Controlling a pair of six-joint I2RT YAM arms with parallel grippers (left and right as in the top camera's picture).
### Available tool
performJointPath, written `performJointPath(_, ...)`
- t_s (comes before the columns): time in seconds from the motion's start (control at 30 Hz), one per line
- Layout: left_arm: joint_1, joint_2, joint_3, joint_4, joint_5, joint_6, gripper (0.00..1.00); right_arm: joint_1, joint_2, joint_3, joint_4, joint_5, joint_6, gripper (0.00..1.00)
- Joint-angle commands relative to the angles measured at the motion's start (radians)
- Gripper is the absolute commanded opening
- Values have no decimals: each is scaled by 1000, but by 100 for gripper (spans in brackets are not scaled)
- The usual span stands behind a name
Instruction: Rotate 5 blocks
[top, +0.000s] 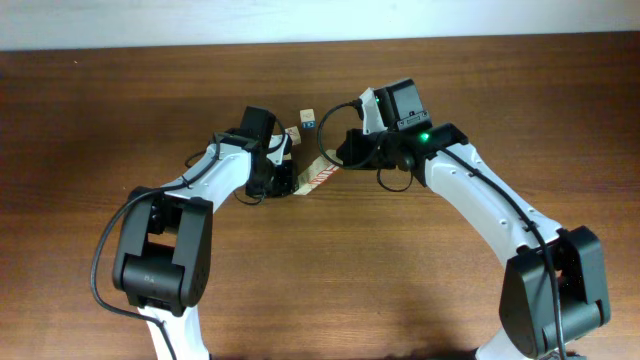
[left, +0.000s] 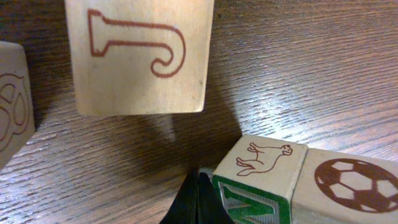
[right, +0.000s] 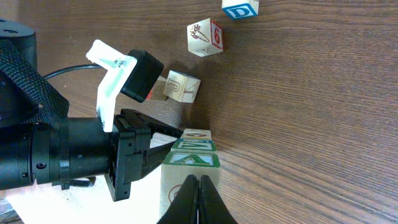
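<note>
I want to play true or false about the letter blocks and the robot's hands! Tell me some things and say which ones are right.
1. The J block has a red letter. True.
2. The right gripper is wide open. False: it is shut, with nothing between its fingers.
3. The football block sits right beside the animal block. True.
4. The D cube has a green letter. False: its D is blue.
5. The J block touches the animal block. False: a strip of table shows between them.
6. The left gripper is shut. True.
</note>
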Motion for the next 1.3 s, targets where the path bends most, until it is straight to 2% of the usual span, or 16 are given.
performJointPath(0.0,-39,7,5,17,155,5,0,52,39,-26,-20,-57,8,4)
performJointPath(0.23,-39,7,5,16,154,5,0,78,44,-26,-19,27,13,4)
performJointPath(0.67,-22,7,5,10,154,4,0,104,57,-26,-16,33,27,4)
performJointPath(1.13,-10,7,5,-18,56,-101,0,105,57,-26,-16,32,27,4)
performJointPath(1.27,-3,7,5,-45,-11,-153,0,105,57,-26,-16,32,27,4)
